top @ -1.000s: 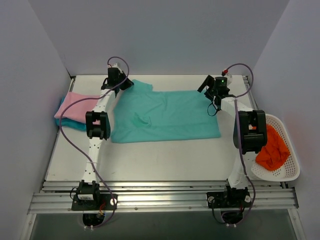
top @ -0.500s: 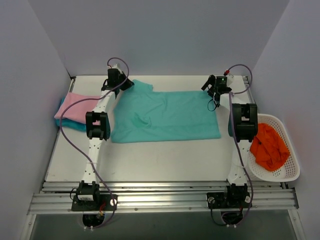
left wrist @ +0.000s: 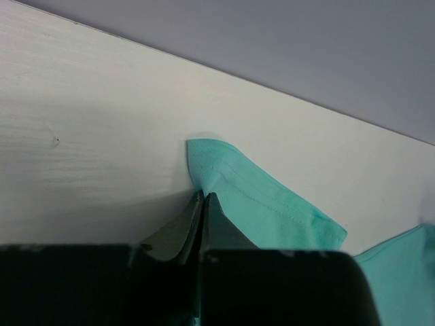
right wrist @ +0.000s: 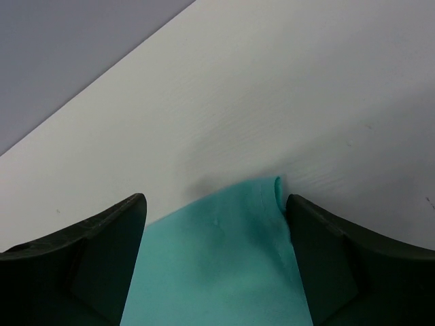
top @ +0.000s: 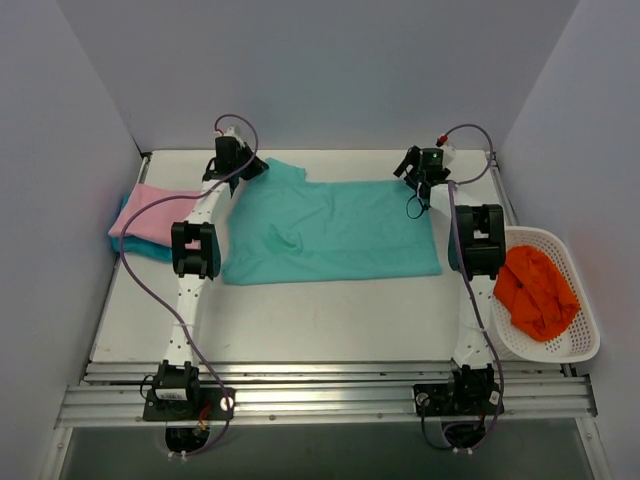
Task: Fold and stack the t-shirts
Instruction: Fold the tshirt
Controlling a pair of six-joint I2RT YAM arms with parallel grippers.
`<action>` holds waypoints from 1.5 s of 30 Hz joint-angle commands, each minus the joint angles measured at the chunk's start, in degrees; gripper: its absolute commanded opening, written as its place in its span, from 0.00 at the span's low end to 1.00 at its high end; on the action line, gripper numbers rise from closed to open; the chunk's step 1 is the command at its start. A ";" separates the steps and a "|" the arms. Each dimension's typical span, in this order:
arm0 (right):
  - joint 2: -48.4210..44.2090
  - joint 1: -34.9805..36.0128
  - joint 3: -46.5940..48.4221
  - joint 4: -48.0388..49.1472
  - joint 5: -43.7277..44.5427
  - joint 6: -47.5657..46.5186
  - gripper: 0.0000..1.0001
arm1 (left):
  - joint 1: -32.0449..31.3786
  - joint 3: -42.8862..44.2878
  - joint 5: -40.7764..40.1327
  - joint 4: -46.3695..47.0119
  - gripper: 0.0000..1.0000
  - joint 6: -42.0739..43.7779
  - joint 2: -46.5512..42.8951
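Note:
A mint-teal t-shirt (top: 330,230) lies spread flat on the white table. My left gripper (top: 250,166) is at its far left corner and is shut on the sleeve edge (left wrist: 231,180). My right gripper (top: 409,170) is open at the shirt's far right corner, its fingers on either side of the corner of cloth (right wrist: 238,231). A pink t-shirt (top: 150,212) lies folded on a darker turquoise one (top: 150,252) at the left edge of the table.
A white mesh basket (top: 570,345) with an orange cloth (top: 535,292) in it stands at the right edge of the table. Walls close in the far side and both sides. A metal rail (top: 320,385) runs along the near edge.
My right arm has swung left and toward the far side, bringing its gripper to the shirt's far right corner. The left gripper and the shirt have not moved.

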 commanded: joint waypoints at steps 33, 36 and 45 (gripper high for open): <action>1.18 -0.44 9.00 -7.54 -1.57 -2.45 0.00 | 0.35 -3.68 0.95 1.27 0.02 2.69 -7.14; 0.30 -0.44 8.65 -7.62 -1.83 -2.62 0.00 | 0.26 -5.00 1.13 1.18 0.02 3.04 -9.60; -5.15 0.00 3.30 -6.75 -2.62 -2.89 0.00 | -0.53 -11.50 1.30 1.36 0.02 5.85 -17.60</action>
